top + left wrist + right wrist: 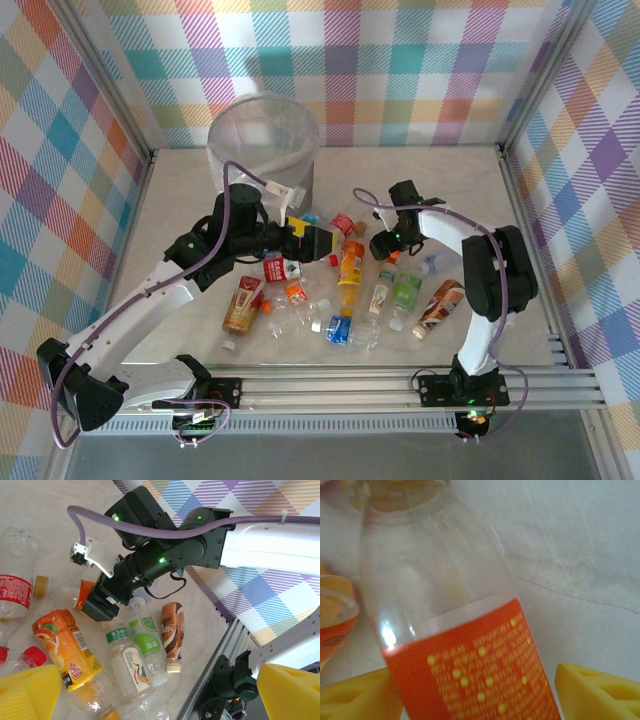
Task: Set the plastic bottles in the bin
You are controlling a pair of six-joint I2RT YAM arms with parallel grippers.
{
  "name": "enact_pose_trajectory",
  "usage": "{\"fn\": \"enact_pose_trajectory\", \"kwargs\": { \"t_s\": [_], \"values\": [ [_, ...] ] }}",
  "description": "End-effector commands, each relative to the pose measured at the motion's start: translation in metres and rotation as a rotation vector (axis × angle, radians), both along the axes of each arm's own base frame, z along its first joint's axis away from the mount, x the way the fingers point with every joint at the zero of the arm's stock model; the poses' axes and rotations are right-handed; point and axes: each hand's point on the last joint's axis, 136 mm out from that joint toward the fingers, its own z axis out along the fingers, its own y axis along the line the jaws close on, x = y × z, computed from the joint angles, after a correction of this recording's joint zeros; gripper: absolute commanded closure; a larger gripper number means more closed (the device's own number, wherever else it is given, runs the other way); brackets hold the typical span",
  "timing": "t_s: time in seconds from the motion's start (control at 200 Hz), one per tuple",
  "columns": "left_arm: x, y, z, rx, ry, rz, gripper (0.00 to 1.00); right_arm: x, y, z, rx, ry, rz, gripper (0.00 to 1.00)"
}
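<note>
Several plastic bottles (350,268) lie scattered on the table in front of the bin (262,140), a round grey basket with a clear liner at the back left. My right gripper (383,247) is low over the pile. Between its yellow pads (597,692) lies a clear bottle with an orange label (470,680); the label meets the left pad and a gap shows at the right pad. My left gripper (322,241) hovers wide open above the bottles, nothing between its pads (25,690).
Near the right gripper lie an orange juice bottle (65,647), a white-label bottle (127,662), a green-label bottle (147,645) and a brown bottle (172,632). The aluminium rail (380,385) runs along the near edge. Checked walls enclose the table.
</note>
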Motion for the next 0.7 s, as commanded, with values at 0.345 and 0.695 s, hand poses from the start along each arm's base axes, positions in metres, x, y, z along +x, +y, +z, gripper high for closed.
{"fn": "enact_pose_trajectory", "kwargs": {
  "t_s": [0.345, 0.695],
  "values": [
    [0.006, -0.017, -0.008, -0.010, 0.002, -0.023, 0.00, 0.025, -0.032, -0.002, -0.066, -0.066, -0.179, 0.33],
    [0.012, -0.028, -0.008, -0.019, -0.007, -0.040, 0.00, 0.004, -0.041, -0.002, -0.067, -0.018, -0.253, 0.27]
  ]
}}
